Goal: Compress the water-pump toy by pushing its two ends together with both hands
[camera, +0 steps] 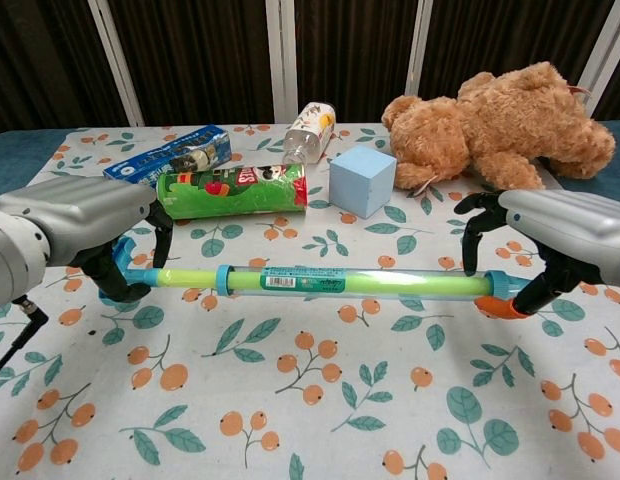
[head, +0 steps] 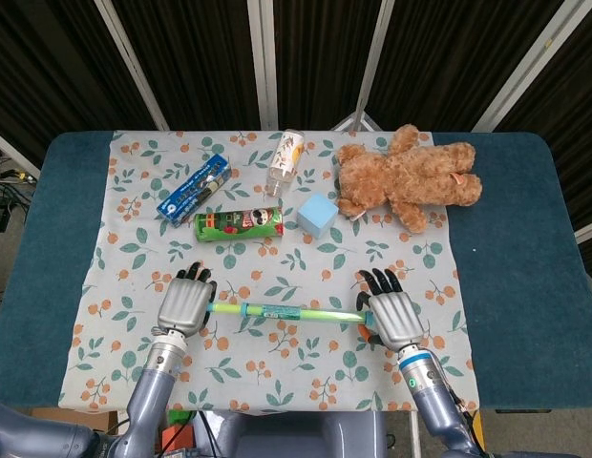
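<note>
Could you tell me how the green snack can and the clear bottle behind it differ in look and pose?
The snack can is opaque green with printed graphics, while the bottle is see-through with a pale label. The can looks wider and has straight sides, while the bottle narrows to a neck. The can lies crosswise on the cloth, parallel to the pump toy; the bottle lies pointing front to back, farther from the hands. Both lie on their sides, untouched.
</note>
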You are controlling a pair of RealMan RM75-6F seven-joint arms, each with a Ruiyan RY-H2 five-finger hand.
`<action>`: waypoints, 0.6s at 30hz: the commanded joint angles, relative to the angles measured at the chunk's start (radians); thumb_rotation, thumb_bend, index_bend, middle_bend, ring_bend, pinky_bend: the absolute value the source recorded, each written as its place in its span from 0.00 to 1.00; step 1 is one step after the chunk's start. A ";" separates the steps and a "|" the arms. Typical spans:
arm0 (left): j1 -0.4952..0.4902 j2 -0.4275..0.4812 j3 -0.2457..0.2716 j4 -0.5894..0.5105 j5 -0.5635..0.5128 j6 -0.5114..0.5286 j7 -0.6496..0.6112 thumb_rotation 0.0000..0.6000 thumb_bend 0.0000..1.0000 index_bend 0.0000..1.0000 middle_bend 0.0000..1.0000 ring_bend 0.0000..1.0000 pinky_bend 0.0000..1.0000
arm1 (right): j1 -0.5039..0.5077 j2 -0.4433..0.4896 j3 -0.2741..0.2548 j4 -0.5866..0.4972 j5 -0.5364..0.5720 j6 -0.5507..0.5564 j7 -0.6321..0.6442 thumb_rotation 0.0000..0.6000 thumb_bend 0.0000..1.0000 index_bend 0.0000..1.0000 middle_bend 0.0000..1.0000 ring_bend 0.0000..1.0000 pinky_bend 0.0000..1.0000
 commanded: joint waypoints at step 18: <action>-0.005 -0.020 -0.004 -0.019 0.008 0.018 0.005 1.00 0.30 0.45 0.16 0.10 0.22 | 0.010 0.025 -0.012 -0.016 0.005 -0.009 0.009 1.00 0.40 0.25 0.04 0.00 0.00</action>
